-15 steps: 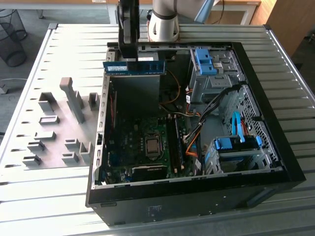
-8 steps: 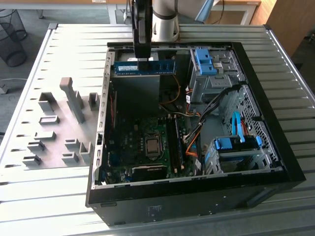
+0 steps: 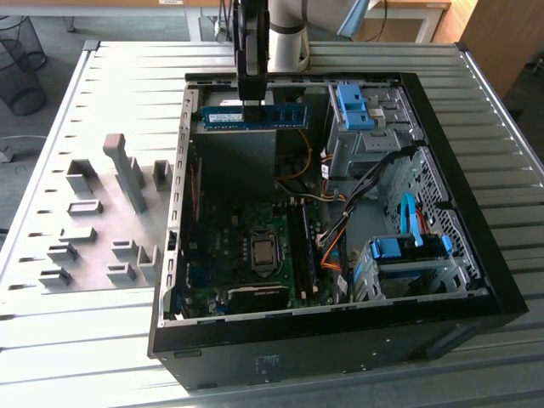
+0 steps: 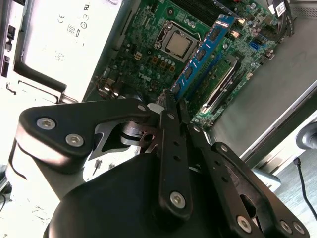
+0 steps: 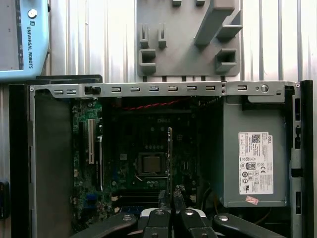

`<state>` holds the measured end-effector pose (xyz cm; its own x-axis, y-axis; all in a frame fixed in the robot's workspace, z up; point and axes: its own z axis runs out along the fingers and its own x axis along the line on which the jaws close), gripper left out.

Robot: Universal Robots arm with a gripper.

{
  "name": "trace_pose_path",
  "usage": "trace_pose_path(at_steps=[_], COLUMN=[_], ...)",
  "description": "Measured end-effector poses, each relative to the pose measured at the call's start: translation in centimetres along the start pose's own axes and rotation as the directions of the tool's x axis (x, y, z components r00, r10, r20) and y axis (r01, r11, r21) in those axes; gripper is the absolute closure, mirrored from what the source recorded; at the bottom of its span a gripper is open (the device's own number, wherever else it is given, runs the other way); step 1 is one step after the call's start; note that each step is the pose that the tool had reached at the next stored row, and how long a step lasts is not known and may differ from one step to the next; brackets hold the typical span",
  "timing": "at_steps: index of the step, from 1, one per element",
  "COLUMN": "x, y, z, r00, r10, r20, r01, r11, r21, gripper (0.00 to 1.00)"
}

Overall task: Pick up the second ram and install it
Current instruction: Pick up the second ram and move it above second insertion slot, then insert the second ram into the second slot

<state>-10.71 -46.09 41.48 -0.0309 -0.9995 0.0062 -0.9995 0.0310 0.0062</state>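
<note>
item: second ram (image 3: pixel 255 116), blue circuit-board stick. status: pick-up done, installation not yet done. location: clamped in the hand (image 3: pixel 252 102), raised over the far end of the open computer case (image 3: pixel 476 221) in the exterior view, touching nothing but the hand. hand state: narrow, fingers pinched onto the stick's upper long edge near its middle; in the second wrist view the two black fingers (image 4: pixel 168 129) meet on the stick, which runs on past them toward the motherboard (image 4: pixel 148 59). orientation: long edge level, board on edge, contact edge downward. appearance: thin, long, rectangular; a row of black chips along one face and a pale label toward the exterior view's left end; in the first wrist view it shows edge-on as a fine line beside the processor socket (image 5: pixel 151 163). remaining, by judgement: lowering the stick into one of the long black memory slots (image 3: pixel 302 246) beside the socket and seating it; whether any of those slots is already filled cannot be told. surroundings: grey power supply (image 5: pixel 252 163) inside the case; grey fixture blocks (image 3: pixel 127 174) on the slatted metal desk (image 3: pixel 85 340), well apart from the stick.
</note>
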Motion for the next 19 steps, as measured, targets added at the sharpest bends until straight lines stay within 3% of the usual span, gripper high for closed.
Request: trace_pose_path(at_steps=[4, 11, 19], x=[-0.01, -0.05, -0.05], y=[-0.13, -1.54, -1.71], z=[0.0, 0.02, 0.02], r00=[1.0, 1.0, 1.0], r10=[0.0, 0.0, 0.0], r20=[0.0, 0.0001, 0.0001], r01=[0.0, 0.0, 0.0], r11=[1.0, 1.0, 1.0], r21=[0.0, 0.0, 0.0], gripper=[0.86, 0.86, 0.86])
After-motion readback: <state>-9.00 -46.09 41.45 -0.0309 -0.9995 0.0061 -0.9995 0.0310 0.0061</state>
